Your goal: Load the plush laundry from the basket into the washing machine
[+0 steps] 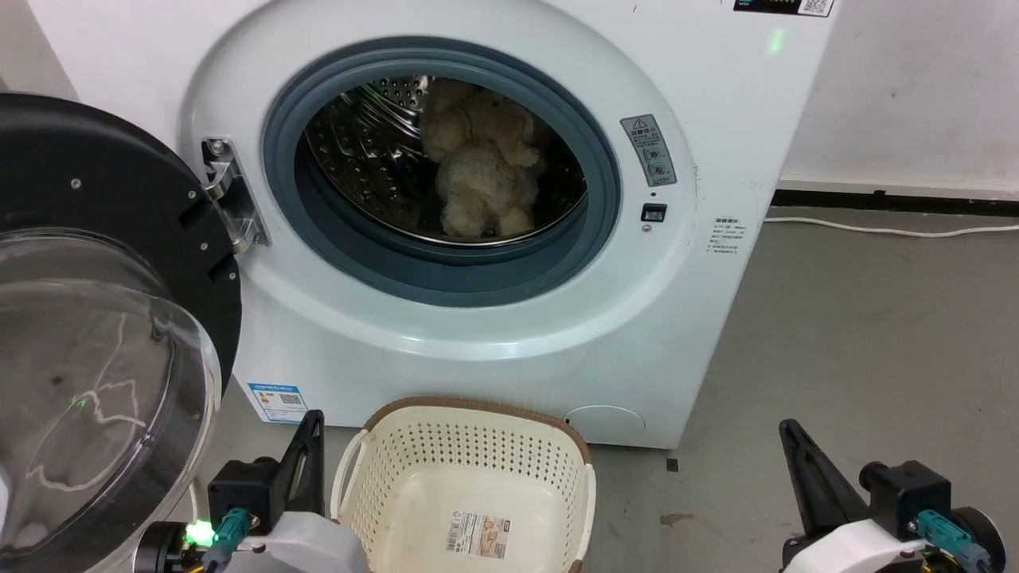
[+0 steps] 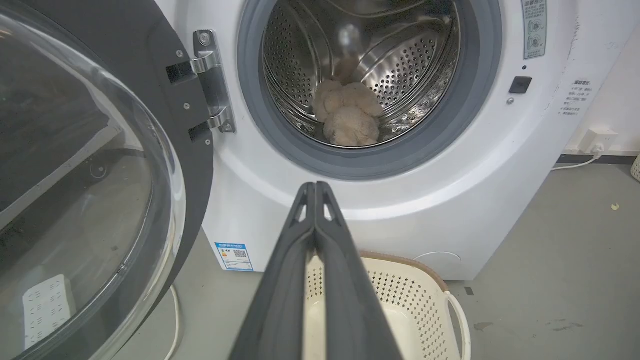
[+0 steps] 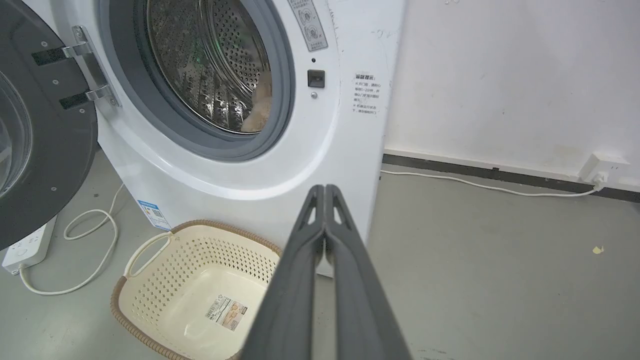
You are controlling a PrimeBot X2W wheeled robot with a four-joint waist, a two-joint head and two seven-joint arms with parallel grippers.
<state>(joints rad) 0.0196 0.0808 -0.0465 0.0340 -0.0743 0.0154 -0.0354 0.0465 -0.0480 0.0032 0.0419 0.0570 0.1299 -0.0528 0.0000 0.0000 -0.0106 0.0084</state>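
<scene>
The beige plush teddy bear lies inside the steel drum of the white washing machine, whose round door stands swung open at the left. The bear rests on the drum's bottom; nearly all of the bear shows through the grey ring. On the floor before the washer sits the cream basket, holding nothing but its label sticker. My left gripper is shut and empty, low at the basket's left. My right gripper is shut and empty, low at the right.
The open glass door juts out over the floor on the left. A white power strip and looped cable lie beside the washer. Another cable runs along the wall to a socket. Grey floor spreads to the right.
</scene>
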